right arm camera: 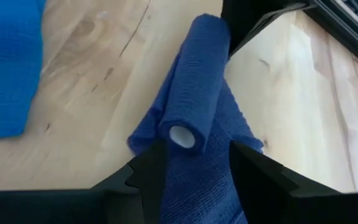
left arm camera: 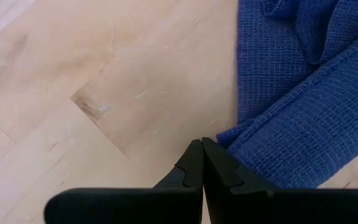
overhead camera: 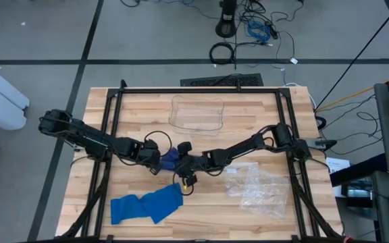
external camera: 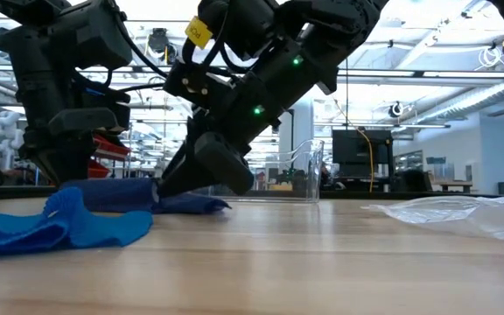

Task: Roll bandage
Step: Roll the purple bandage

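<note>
Wooden table [overhead camera: 248, 115], both arms angled low: right gripper [right arm camera: 194, 165] jaws around bandage roll [right arm camera: 194, 81], left gripper [left arm camera: 202, 163] jaws closed, empty.

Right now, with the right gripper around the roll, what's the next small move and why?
Probably turn the roll a little further with the right gripper, taking up more bandage. Its fingers straddle the roll's open end, loose bandage lies flat beneath, and the shut left gripper sits at the bandage's edge, seemingly pinning it.

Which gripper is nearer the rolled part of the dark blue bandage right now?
Right. The right gripper has its fingers either side of the bandage roll. The left gripper, fingers shut, sits beside the loose bandage edge, not on the roll.
</note>
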Action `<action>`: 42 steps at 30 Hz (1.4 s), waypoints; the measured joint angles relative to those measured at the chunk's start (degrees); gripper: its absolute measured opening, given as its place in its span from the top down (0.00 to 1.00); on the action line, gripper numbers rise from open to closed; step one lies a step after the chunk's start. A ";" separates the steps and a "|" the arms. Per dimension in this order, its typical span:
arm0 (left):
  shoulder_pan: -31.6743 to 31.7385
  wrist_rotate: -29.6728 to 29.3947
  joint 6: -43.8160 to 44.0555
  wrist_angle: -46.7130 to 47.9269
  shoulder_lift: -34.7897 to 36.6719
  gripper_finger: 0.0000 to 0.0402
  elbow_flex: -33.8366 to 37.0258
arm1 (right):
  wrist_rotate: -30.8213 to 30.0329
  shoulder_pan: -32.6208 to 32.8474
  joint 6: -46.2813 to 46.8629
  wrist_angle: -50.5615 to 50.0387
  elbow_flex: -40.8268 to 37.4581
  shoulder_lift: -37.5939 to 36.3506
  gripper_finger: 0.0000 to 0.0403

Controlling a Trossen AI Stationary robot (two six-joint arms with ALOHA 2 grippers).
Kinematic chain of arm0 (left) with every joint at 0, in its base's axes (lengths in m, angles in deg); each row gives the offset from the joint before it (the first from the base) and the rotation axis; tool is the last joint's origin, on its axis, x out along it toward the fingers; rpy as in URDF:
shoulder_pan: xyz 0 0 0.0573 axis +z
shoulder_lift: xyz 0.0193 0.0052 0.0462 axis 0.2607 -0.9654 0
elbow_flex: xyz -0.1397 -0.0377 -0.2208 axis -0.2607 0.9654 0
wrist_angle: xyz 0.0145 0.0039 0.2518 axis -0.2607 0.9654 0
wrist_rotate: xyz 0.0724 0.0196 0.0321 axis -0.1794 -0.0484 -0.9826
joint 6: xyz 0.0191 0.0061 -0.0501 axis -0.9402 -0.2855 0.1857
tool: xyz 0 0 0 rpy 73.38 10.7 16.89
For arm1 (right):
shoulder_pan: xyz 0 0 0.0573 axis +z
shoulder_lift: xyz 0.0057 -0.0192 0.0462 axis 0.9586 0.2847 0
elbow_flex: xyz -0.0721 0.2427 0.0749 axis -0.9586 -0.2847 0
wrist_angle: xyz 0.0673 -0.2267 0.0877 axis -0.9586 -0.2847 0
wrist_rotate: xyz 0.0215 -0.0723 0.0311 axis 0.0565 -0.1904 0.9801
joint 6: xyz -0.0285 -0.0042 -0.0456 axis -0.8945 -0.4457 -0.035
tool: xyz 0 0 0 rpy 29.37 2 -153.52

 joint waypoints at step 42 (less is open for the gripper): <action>-1.16 -6.24 -9.12 -8.52 3.28 1.00 -0.07 | -3.35 0.05 0.29 7.14 -0.19 -1.25 0.99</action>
